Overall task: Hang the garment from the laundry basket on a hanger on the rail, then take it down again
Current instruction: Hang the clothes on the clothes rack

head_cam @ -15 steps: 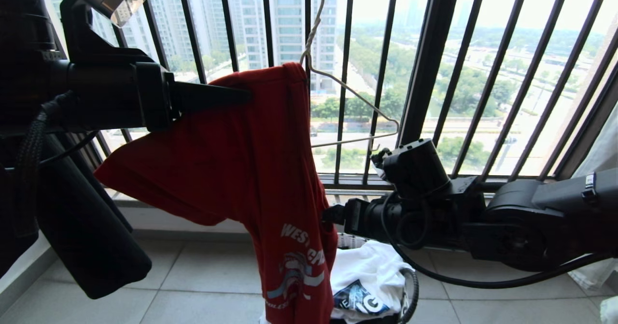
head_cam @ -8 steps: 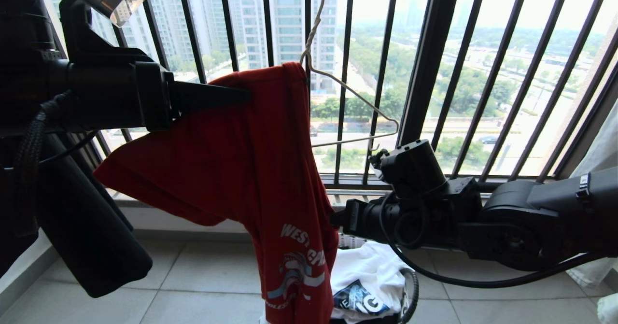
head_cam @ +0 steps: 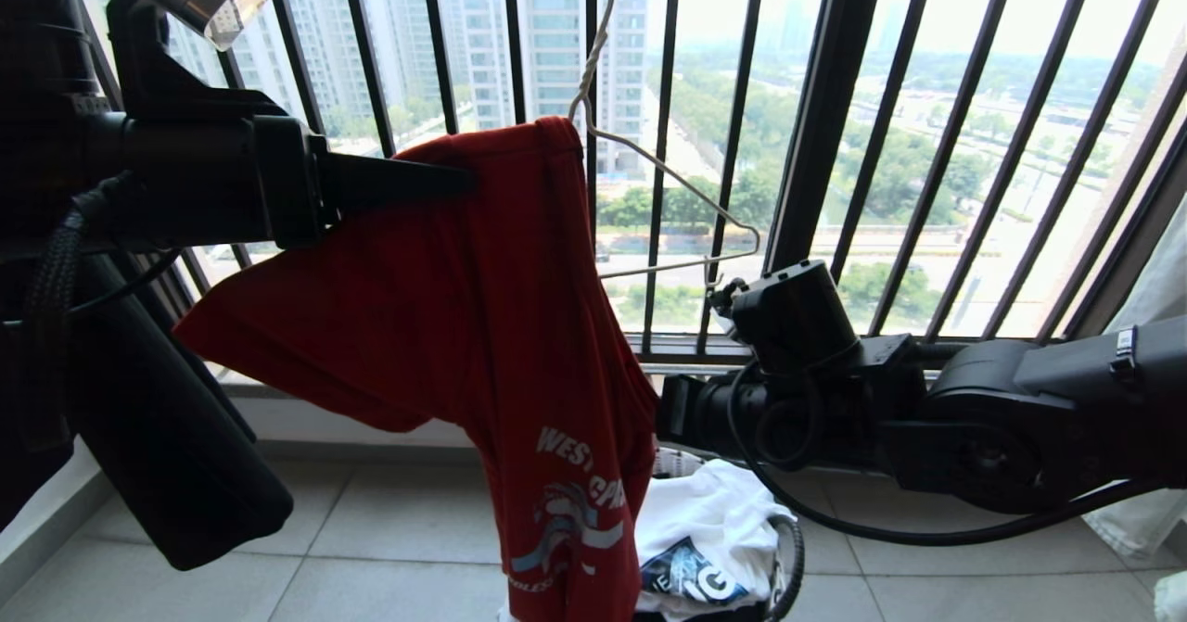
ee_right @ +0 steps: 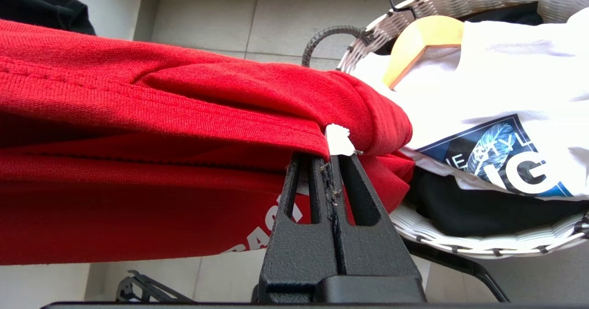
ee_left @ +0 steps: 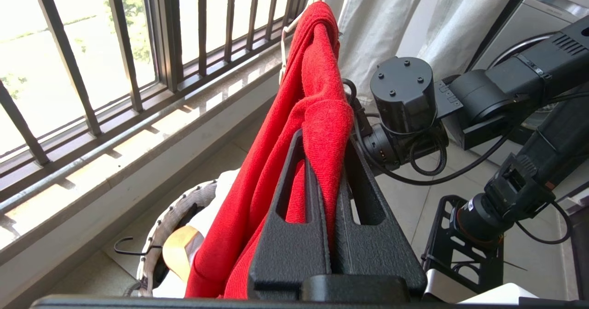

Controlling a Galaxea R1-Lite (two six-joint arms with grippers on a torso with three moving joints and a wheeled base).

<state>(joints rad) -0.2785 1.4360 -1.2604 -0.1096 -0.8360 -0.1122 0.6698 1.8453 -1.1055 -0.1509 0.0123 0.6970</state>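
1. Window railing (head_cam: 816, 140) of black vertical bars fills the background.
2. Red garment (head_cam: 464, 325) draped over one side of the cream hanger (head_cam: 677, 186), hanging down to the laundry basket (ee_right: 441, 244) on the floor.
3. Left gripper (ee_left: 324, 161) clamped tight on the garment's upper fold near the hanger.
4. Right gripper (ee_right: 331, 161) pinched closed on the garment's edge by a white tag, just above the basket.
5. White printed shirt (head_cam: 714, 529) lies in the basket.
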